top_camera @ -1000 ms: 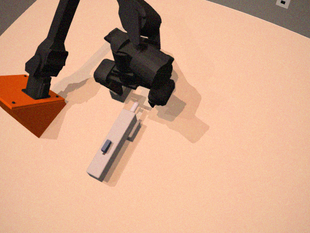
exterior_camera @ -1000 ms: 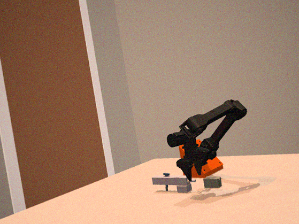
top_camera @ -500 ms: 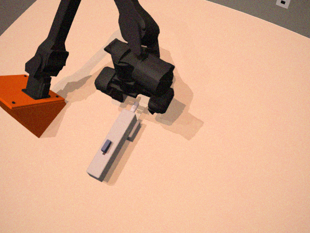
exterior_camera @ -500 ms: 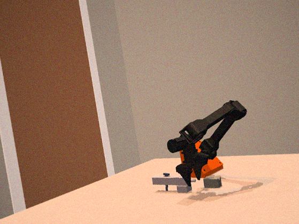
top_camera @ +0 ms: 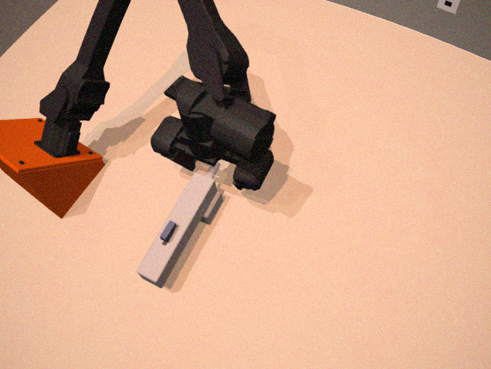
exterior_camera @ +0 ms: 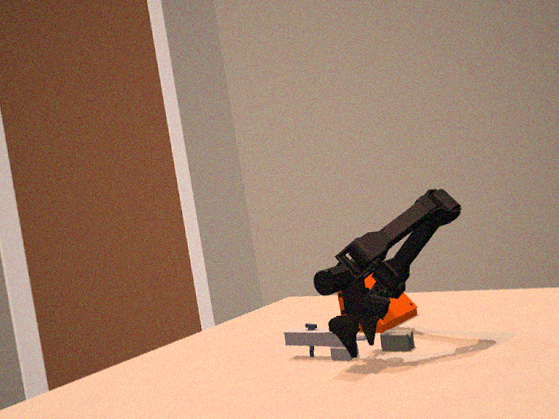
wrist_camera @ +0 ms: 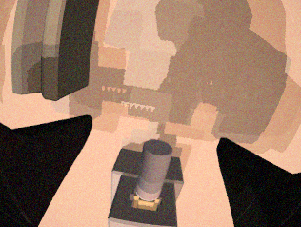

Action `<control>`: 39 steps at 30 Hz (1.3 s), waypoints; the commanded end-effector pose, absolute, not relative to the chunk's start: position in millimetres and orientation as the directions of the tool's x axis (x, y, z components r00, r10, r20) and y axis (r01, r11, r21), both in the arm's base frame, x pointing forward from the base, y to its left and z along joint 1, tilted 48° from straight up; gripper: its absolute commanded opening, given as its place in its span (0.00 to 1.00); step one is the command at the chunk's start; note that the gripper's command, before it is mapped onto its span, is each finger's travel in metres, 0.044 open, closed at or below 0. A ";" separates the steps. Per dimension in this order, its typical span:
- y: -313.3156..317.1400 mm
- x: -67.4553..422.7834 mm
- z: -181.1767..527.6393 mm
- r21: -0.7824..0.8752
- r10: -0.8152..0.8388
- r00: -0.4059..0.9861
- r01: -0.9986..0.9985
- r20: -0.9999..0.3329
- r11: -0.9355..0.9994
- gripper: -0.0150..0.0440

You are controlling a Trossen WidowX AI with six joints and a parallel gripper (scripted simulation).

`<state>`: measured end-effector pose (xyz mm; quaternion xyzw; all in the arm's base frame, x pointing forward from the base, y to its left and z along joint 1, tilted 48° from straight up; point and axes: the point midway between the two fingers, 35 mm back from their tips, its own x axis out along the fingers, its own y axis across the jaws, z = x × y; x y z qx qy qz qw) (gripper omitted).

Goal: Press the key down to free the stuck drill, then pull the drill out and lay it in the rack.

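The long pale handpiece (top_camera: 186,216) (exterior_camera: 304,339) (wrist_camera: 121,197) is raised above the table. Its blue-grey key (top_camera: 167,231) (exterior_camera: 310,326) stands proud on its top; the key is outside the wrist view. The grey cylindrical drill (top_camera: 215,170) (wrist_camera: 155,167) sticks out of a brass-coloured collar (wrist_camera: 146,203) at the handpiece's end. My gripper (top_camera: 216,174) (exterior_camera: 362,349) (wrist_camera: 156,134) is open, its fingers on either side of the drill's line, touching nothing that I can see. The grey-green rack (exterior_camera: 397,341) (wrist_camera: 73,48) stands beyond the drill end; the arm hides it in the top view.
The orange arm base (top_camera: 59,186) (exterior_camera: 397,313) stands behind the handpiece and rack. A grey support block (top_camera: 214,208) (exterior_camera: 339,354) sits low beside the handpiece's drill end. The arm's shadow falls across the table around the gripper.
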<state>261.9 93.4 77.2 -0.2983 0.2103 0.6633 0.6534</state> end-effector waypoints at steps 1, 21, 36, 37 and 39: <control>93.0 262.1 77.7 -0.112 0.741 0.033 -0.992 -0.671 -0.058 0.91; 93.0 262.1 77.7 -0.112 0.741 0.033 -0.992 -0.671 -0.058 0.25; 103.8 259.8 89.4 -0.107 0.745 0.030 -0.993 -0.666 -0.055 0.25; 104.8 259.6 90.5 -0.107 0.745 0.030 -0.993 -0.666 -0.055 0.25; 107.0 259.2 93.0 -0.107 0.746 0.030 -0.993 -0.666 -0.055 0.25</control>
